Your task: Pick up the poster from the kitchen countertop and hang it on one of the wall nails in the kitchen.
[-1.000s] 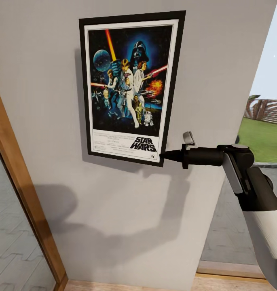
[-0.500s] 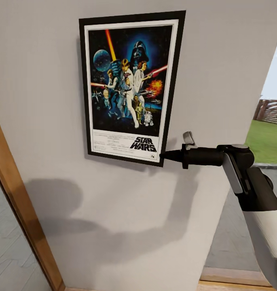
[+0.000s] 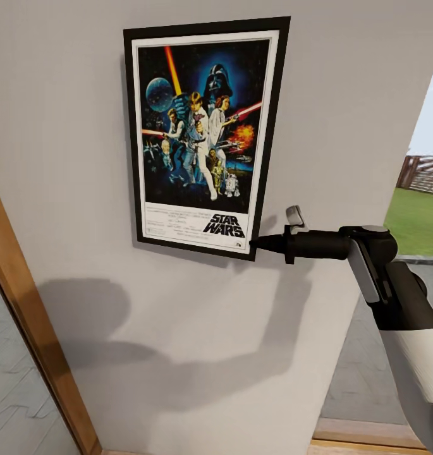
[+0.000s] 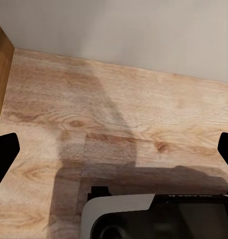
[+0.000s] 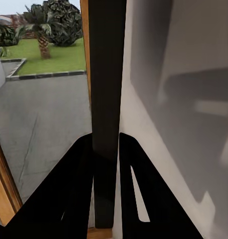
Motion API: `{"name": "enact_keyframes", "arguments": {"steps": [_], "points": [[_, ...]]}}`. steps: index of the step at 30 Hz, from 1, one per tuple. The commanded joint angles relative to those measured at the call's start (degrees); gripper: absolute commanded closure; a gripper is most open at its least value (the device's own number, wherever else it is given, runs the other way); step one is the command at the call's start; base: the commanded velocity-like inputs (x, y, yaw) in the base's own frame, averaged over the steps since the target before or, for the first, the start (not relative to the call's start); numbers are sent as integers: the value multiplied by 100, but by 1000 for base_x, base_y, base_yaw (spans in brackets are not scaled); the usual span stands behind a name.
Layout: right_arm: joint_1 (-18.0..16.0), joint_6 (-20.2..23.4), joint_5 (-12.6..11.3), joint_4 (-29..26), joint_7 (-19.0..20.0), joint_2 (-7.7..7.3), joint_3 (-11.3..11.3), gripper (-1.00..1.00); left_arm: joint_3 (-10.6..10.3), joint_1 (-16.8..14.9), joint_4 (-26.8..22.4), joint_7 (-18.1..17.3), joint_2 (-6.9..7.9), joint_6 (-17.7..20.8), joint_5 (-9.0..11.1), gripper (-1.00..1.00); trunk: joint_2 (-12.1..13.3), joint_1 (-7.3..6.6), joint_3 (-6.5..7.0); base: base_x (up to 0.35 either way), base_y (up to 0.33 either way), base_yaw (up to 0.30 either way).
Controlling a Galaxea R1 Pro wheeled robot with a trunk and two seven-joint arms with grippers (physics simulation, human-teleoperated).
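Observation:
The Star Wars poster (image 3: 200, 136), black-framed with a white border, stands upright and close against the pale grey wall (image 3: 197, 354). My right gripper (image 3: 257, 242) is shut on the poster's lower right corner, reaching in from the right. In the right wrist view the poster's dark edge (image 5: 108, 74) runs between the black fingers (image 5: 79, 184), next to the wall. My left gripper (image 4: 114, 149) is open and holds nothing, pointing down at the wood floor (image 4: 118, 114). No nail can be made out on the wall. The kitchen countertop is out of view.
A wooden door frame (image 3: 33, 341) slants along the wall's left side, with grey paving beyond it. Right of the wall is an opening onto lawn (image 3: 418, 221) and paving. The robot's own body (image 4: 158, 216) sits below the left gripper.
The view has shifted: the wall's right edge and the door frame have slid outward in the picture. The poster, still gripped, casts a narrower shadow on the wall.

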Motion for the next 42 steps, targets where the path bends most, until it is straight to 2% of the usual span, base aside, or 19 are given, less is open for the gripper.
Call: {"name": "enact_keyframes", "arguments": {"steps": [1, 42], "points": [[-2, 47, -40, 1, -5, -5, 8, 100, 15, 3, -3, -37, -1, 6, 39, -100, -3, 2, -1, 0, 0, 0], [-2, 47, -40, -7, -5, -5, 8, 100, 22, 3, -3, -38, -1, 6, 39, -100, -3, 2, -1, 28, 0, 0]]}}
